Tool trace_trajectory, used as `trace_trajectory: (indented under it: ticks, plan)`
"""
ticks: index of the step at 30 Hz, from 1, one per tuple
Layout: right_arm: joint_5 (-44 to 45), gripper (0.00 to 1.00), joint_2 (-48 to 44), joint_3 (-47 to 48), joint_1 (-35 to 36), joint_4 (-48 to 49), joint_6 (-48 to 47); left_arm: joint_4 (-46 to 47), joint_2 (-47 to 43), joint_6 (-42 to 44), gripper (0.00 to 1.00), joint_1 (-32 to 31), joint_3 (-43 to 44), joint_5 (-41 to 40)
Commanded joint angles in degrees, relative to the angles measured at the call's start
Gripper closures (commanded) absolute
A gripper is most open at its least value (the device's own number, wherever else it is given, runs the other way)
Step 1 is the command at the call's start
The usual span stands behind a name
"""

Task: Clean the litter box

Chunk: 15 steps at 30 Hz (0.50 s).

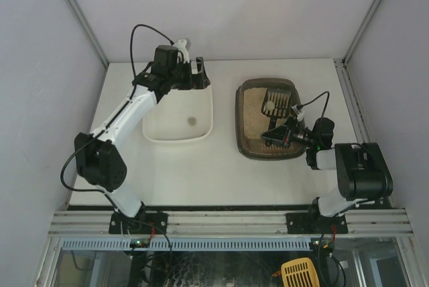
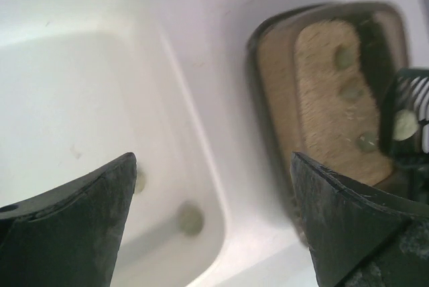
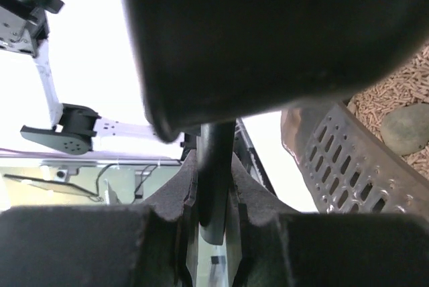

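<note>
Currently the right gripper [image 1: 280, 133], jaws clenched on the scoop [image 1: 275, 101], sits at the near end of the litter box [image 1: 239, 116], which runs lengthwise ahead; the left gripper [image 2: 214, 166], jaws released, hovers over the white tub [image 1: 167, 123].

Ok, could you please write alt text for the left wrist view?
The left gripper, open, hangs over the edge of a white rectangular plastic tub holding two grey-green lumps. To its right sits the dark brown-grey plastic litter box with beige litter, three more lumps, and a black slotted scoop carrying one.
</note>
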Motion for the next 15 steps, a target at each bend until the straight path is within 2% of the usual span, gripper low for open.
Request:
trace_trajectory:
  ticks: [1, 2, 6, 11, 15]
  plan:
    - [-1.23, 1.00, 6.19, -0.84, -3.20, 22.62, 13.69, -4.33, -6.94, 6.52, 0.00, 1.32, -6.68, -3.01]
    - [-1.20, 1.00, 7.94, -0.55, -2.84, 23.87, 14.84, -5.09, -8.27, 7.46, 0.00, 1.76, -8.00, -3.22]
    - [-2.75, 1.00, 11.87, 2.00, 5.87, 24.84, 15.91, -10.56, -11.47, 12.47, 0.00, 2.14, -10.03, -7.18]
    - [-1.14, 1.00, 13.28, 1.90, -0.73, 29.04, 21.05, -18.81, -12.56, 16.60, 0.00, 2.45, -10.67, -11.66]
    - [-1.93, 1.00, 14.06, 1.92, 4.12, 24.53, 17.65, -17.43, -16.68, 15.85, 0.00, 3.94, -15.78, -11.90]
